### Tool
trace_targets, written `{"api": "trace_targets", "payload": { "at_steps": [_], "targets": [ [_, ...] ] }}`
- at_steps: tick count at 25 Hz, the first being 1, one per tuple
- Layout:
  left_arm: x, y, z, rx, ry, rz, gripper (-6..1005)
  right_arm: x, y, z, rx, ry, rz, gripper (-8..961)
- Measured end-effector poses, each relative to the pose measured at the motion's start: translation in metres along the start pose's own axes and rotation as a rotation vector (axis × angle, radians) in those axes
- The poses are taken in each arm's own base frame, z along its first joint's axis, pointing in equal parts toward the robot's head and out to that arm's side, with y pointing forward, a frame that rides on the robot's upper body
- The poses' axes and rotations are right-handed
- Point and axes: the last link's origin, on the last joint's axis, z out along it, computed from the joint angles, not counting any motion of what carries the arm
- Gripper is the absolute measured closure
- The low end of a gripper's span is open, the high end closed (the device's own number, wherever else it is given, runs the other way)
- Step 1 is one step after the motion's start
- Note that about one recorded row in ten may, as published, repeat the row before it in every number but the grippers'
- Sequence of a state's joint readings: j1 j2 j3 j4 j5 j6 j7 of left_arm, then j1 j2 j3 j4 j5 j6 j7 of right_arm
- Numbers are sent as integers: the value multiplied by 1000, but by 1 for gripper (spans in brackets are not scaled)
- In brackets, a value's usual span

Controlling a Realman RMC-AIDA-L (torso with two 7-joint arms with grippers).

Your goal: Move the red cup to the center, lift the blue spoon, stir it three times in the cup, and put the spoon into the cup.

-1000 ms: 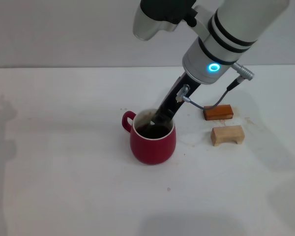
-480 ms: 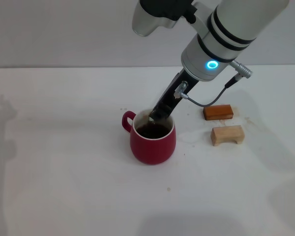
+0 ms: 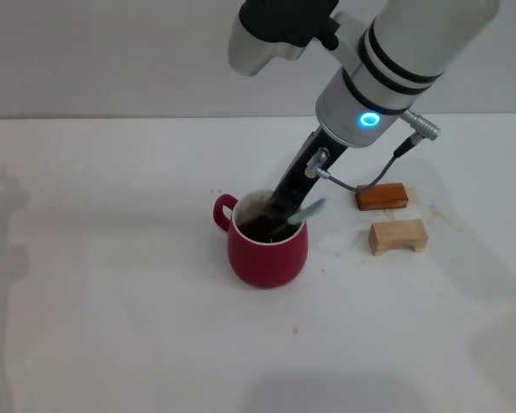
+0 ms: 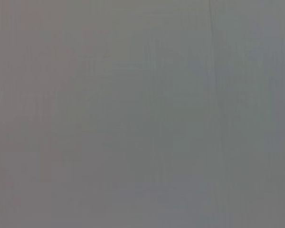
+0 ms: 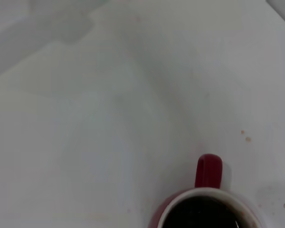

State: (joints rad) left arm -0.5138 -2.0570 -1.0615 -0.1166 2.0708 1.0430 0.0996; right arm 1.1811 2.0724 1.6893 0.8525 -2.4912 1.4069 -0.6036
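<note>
The red cup (image 3: 267, 254) stands near the middle of the white table with its handle to the left and dark liquid inside. Its rim and handle also show in the right wrist view, red cup (image 5: 206, 209). The blue spoon (image 3: 308, 209) lies in the cup, with its pale handle leaning over the right rim. My right gripper (image 3: 284, 205) reaches down into the cup's mouth. It is open, and the spoon rests free below it. No part of the left arm shows.
An orange block (image 3: 382, 196) and a tan wooden block (image 3: 398, 236) lie to the right of the cup. A grey cable loops from the right wrist toward the orange block. The left wrist view is plain grey.
The spoon's pale handle, earlier hidden at the gripper's tips, now lies on the cup's right rim, let go. The right arm has barely shifted.
</note>
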Motion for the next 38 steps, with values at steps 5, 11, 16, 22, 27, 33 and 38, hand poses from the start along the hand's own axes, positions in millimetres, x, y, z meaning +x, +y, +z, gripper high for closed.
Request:
{"api": "trace_targets", "payload": {
  "at_steps": [5, 11, 16, 22, 27, 33, 38],
  "targets": [
    [0, 0, 0, 0, 1, -1, 842, -5, -6, 1, 55, -63, -20, 773],
    [2, 2, 1, -2, 7, -9, 842, 2, -27, 3, 357, -305, -123, 773],
    [3, 5, 3, -8, 10, -19, 842, 38, -41, 8, 631, -540, -152, 773],
    [4, 8, 4, -13, 12, -21, 842, 84, -51, 11, 854, -761, -108, 773],
    [4, 9, 3, -19, 15, -21, 842, 139, -53, 14, 1029, -946, 38, 773],
    [3, 8, 1, -21, 11, -17, 842, 205, -44, 10, 1238, -1120, 280, 773],
    [2, 10, -1, -26, 12, -13, 842, 259, -40, 9, 1208, -1298, 548, 773]
  ]
}}
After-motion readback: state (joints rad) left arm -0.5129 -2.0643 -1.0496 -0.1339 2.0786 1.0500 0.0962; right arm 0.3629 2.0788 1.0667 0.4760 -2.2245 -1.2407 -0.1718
